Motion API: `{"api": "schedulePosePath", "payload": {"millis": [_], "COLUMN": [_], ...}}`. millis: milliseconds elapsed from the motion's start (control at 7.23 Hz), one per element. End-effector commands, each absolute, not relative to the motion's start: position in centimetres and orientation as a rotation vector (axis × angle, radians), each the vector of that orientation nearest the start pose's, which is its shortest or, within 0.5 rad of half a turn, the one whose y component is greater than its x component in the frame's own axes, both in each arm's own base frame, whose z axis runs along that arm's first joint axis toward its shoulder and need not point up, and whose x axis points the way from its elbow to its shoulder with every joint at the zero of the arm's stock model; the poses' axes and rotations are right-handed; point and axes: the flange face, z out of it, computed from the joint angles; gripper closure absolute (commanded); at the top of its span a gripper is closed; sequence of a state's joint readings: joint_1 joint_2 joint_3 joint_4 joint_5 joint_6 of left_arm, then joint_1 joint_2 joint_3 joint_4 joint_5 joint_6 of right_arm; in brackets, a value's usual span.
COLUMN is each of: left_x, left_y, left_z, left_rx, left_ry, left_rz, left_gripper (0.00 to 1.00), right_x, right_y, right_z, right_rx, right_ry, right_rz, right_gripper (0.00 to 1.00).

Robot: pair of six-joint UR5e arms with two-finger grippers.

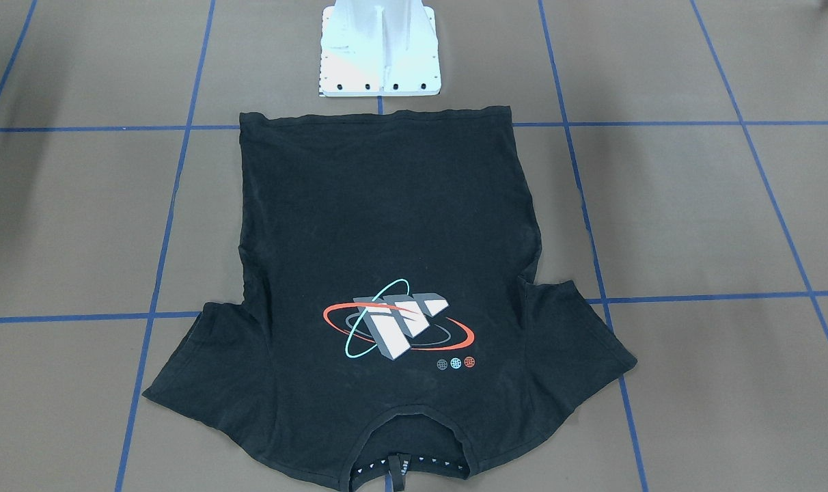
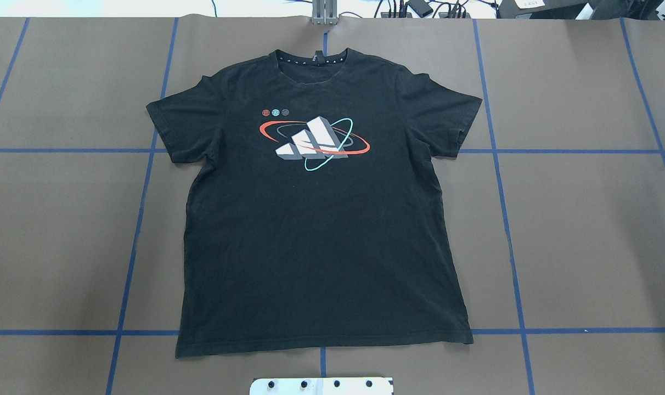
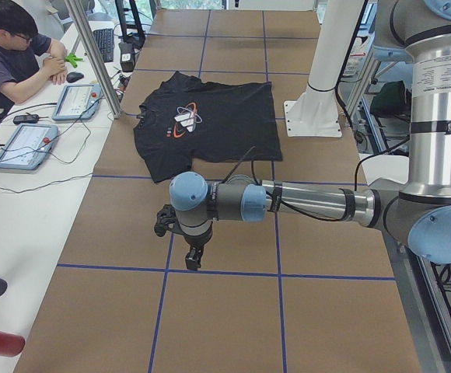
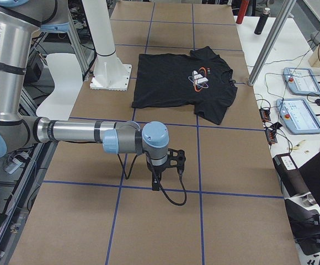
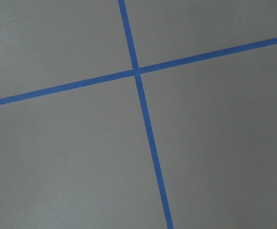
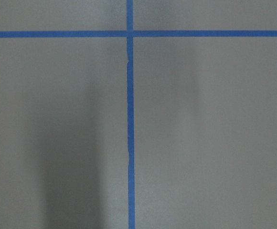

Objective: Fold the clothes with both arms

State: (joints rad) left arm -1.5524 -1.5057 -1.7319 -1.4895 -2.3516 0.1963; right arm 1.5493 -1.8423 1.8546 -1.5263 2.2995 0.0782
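The black T-shirt (image 2: 321,219) lies flat and open in the middle of the brown table (image 2: 585,230), with its front side up. Its logo print (image 2: 313,140) is on the chest. The collar (image 2: 313,59) is at the table edge far from the robot, and the hem (image 1: 376,116) lies just beside the white pedestal base (image 1: 380,48). Both short sleeves are spread out to the sides, and the cloth looks smooth. The left arm (image 3: 311,203) reaches out well above the table end on the robot's left side, well apart from the shirt. The left gripper (image 3: 193,260) points down above the brown surface, near a blue tape line (image 3: 210,272). The right arm (image 4: 77,132) does the same at the other table end, and the right gripper (image 4: 156,185) hangs downward well above the surface, also well apart from the shirt. Only the side views show the two pincers, so I cannot tell if their fingers are apart or together. Each wrist view shows only brown surface with a crossing of blue tape. A person (image 3: 8,54) sits at the side desk beyond the table.
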Motion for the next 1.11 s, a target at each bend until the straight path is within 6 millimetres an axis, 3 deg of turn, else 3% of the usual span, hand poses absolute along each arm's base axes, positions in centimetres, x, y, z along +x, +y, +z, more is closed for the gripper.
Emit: {"api": "schedulePosePath", "payload": {"millis": [0, 415, 692, 830, 968], "left_x": [-5.5, -5.4, -5.3, -5.3, -5.2], "left_y": [-46.5, -46.8, -49.1, -50.9, -51.6], "left_z": [60.6, 60.2, 57.6, 55.4, 54.5], "left_rx": [0.104, 0.115, 0.167, 0.233, 0.277], "left_ry": [0.773, 0.772, 0.780, 0.772, 0.767], "left_rz": [0.216, 0.222, 0.241, 0.267, 0.284], "left_gripper": [0.00, 0.00, 0.00, 0.00, 0.00], "right_x": [5.9, 5.8, 5.4, 4.7, 3.6], "right_y": [-38.3, -39.0, -40.8, -42.5, -43.7], "right_z": [63.5, 62.7, 61.2, 59.8, 58.8], "right_rx": [0.019, 0.035, 0.102, 0.121, 0.135], "right_ry": [-0.730, -0.737, -0.757, -0.763, -0.772], "right_rz": [0.033, 0.026, 0.036, 0.030, -0.003], "right_gripper": [0.00, 0.00, 0.00, 0.00, 0.00]}}
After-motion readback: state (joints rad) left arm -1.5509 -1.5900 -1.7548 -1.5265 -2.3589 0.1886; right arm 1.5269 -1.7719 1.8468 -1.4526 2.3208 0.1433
